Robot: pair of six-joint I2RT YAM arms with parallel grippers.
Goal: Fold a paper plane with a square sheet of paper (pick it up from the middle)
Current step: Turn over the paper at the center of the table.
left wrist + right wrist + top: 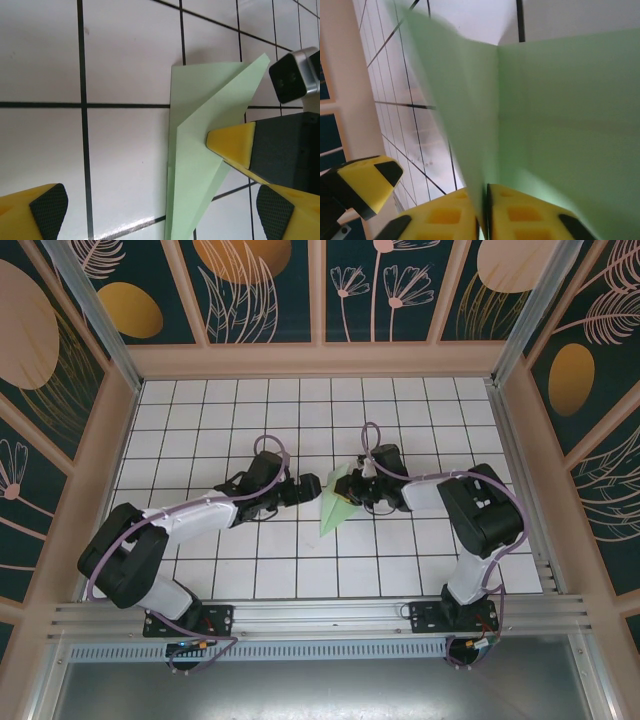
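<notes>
Currently the paper plane (337, 504) sits at mid-frame in the top view on the white tiled table (250, 400). It is a partly folded mint-green dart, its tip pointing toward the lower left. The right gripper (485, 212) is clamped on a raised fold of it, jaws pressed together. The left gripper (160, 207) hovers just beside the paper's left edge, jaws wide apart, holding nothing.
</notes>
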